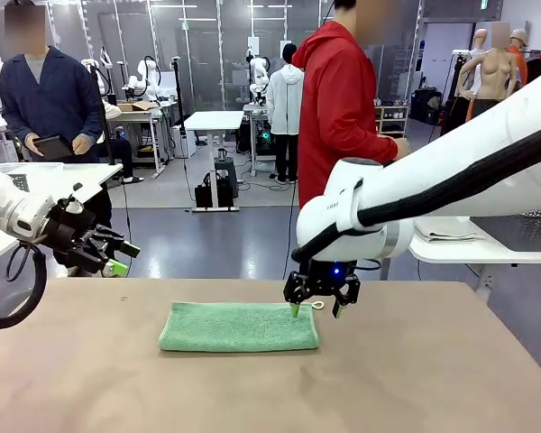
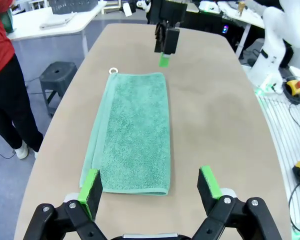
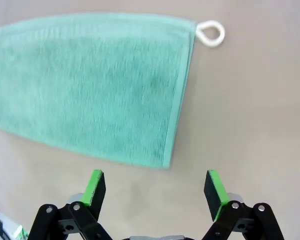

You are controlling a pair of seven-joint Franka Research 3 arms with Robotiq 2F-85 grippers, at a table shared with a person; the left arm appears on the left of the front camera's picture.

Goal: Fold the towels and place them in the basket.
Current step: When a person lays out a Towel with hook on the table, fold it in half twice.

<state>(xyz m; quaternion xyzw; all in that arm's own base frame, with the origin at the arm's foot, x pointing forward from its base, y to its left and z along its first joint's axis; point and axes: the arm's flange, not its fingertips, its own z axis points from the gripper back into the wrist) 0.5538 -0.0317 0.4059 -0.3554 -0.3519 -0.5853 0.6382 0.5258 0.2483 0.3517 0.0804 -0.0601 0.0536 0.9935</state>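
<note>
A: Green towel (image 1: 239, 327), where?

B: Mid bench (image 1: 433, 370), flat, long axis left to right. It looks folded at least once, as doubled layers show along its far edge in the left wrist view. A white loop (image 3: 210, 34) sticks out at the far right corner.

A: Hands?

B: The right hand (image 1: 316, 309) hangs point-down over the towel's right end, fingers apart, nothing between them. Touching the cloth or just above it, I can't tell. The left hand (image 1: 123, 259) is up off the bench, well left of the towel, fingers spread, empty.

A: Progress?

B: Early to middle, I'd judge. This towel is a long strip and probably wants one more fold, end to end. It has not gone into any basket.

A: Basket? Second towel?

B: A dark mesh thing, likely the basket (image 1: 523, 231), sits on a white side table (image 1: 442, 251) at far right, cut off by the frame edge. I'm not sure of it. A pale folded cloth (image 1: 446, 233) lies just beside it. It could be the other towel, but it's too small to tell.

A: Anything else hidden?

B: The towel's underside, so the fold count is a guess. A person (image 1: 338, 117) in red stands at the far side, with the lower body behind the right arm.
</note>
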